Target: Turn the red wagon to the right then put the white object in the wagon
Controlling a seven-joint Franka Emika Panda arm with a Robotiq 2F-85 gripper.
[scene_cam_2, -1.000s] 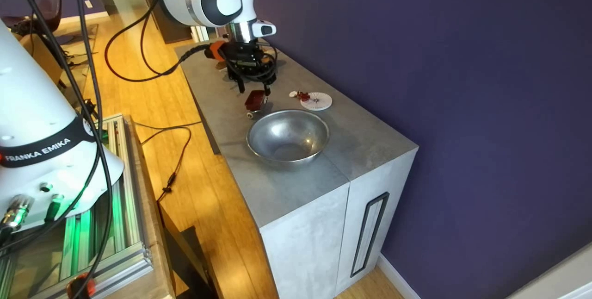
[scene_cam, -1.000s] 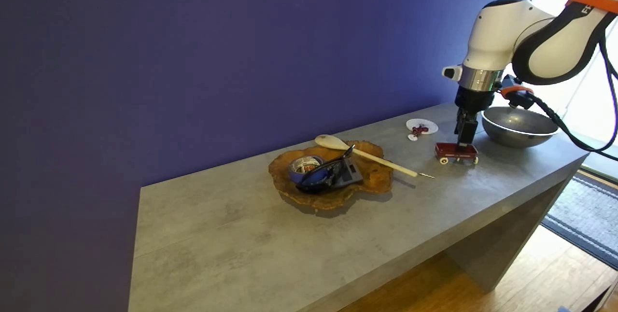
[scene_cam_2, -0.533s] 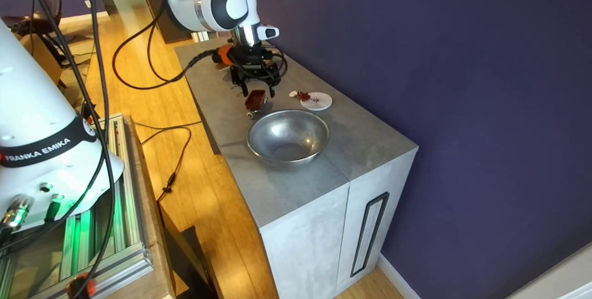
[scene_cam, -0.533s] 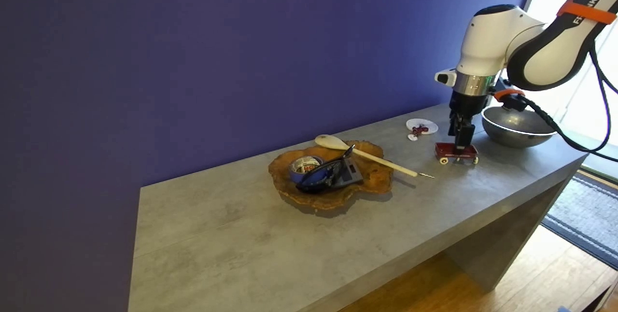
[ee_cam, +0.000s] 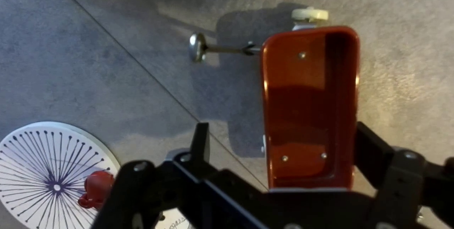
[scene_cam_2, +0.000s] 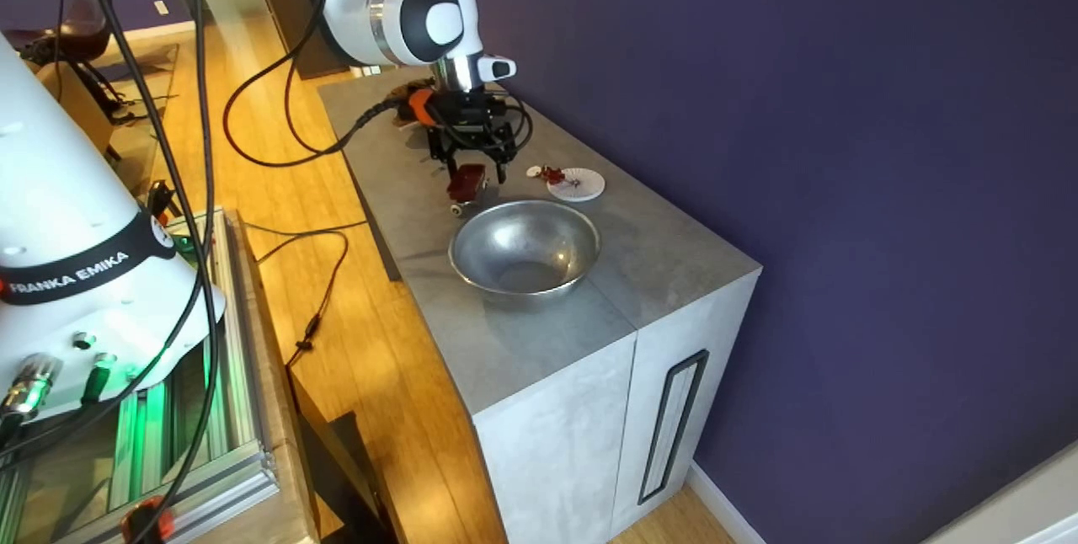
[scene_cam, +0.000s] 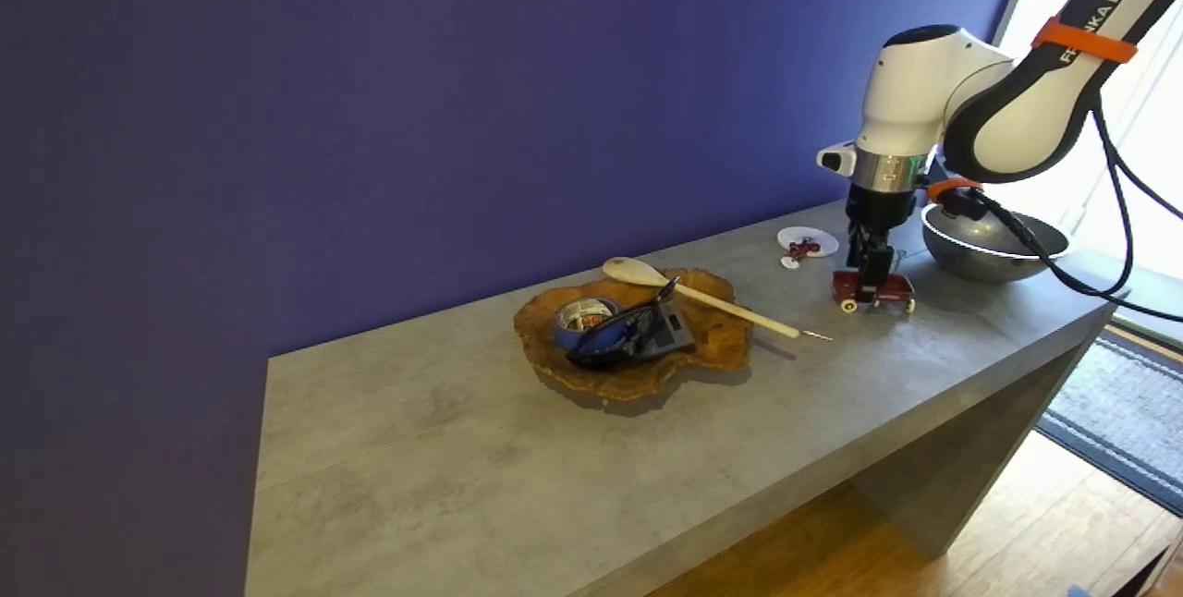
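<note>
The red wagon (scene_cam: pixel 899 289) is a small red boxy cart with pale wheels on the grey table; it also shows in an exterior view (scene_cam_2: pixel 466 184) and from above in the wrist view (ee_cam: pixel 305 112). Its inside is bare, and its short metal handle points left in the wrist view. My gripper (ee_cam: pixel 281 126) is open, its fingers on both sides of the wagon. The right finger touches or nearly touches the wagon's side; the left finger stands clear with a gap. The white object (scene_cam: pixel 818 239), a round disc with a red piece on it, lies apart nearer the wall; the wrist view partly shows it (ee_cam: pixel 35 151).
A metal bowl (scene_cam_2: pixel 539 245) stands close to the wagon. A brown wooden tray (scene_cam: pixel 725 343) holds blue tape (scene_cam: pixel 587 315), dark items and a wooden spoon (scene_cam: pixel 633 271) whose handle reaches toward the wagon. The purple wall (scene_cam: pixel 554 98) runs along the table's back.
My gripper has moved down and sideways, to the left in one exterior picture and right in another, so its fingers now straddle the wagon. The wagon has barely moved. The white object is unchanged.
</note>
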